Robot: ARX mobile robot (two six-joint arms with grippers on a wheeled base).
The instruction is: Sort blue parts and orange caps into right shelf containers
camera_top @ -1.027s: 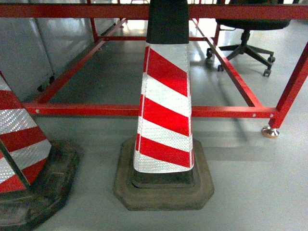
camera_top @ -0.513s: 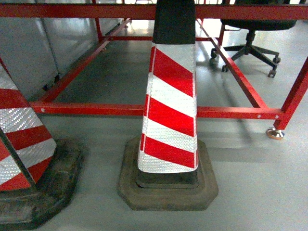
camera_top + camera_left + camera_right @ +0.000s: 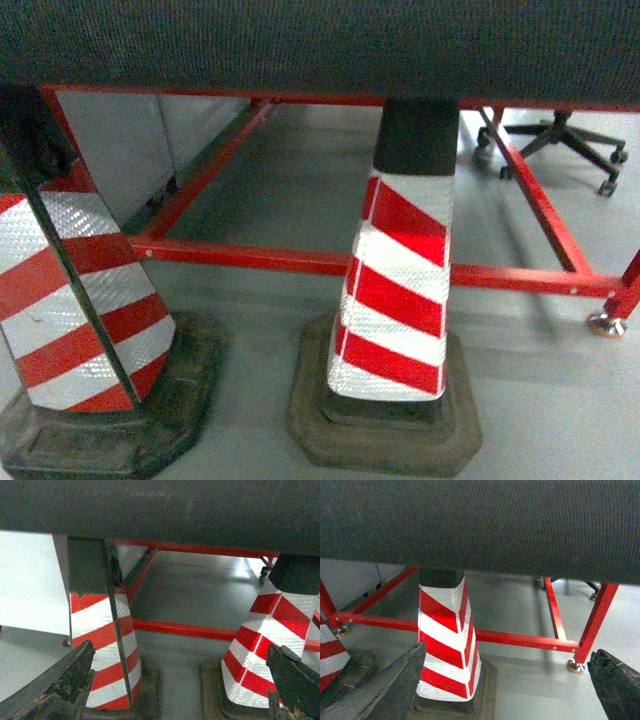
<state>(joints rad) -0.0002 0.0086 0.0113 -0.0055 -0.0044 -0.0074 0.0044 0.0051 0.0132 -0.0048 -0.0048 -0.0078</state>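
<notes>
Head view: two striped cones (image 3: pixel 395 300), containers unseen.

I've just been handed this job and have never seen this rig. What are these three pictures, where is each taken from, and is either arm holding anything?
It is a wheeled robot with two arms, each ending in a two-fingered gripper. The head view looks forward and down at the floor: two red-and-white striped traffic cones, the middle cone and the left cone, stand on dark bases before a red metal frame. A dark textured surface fills the top of every view. An office chair stands behind.

The other two views come from cameras on the wrists. The dark wedges in their bottom corners are gripper fingers: left gripper, right gripper. Both are spread wide with nothing between them. No blue crates, blue parts or orange caps show in any view.
</notes>
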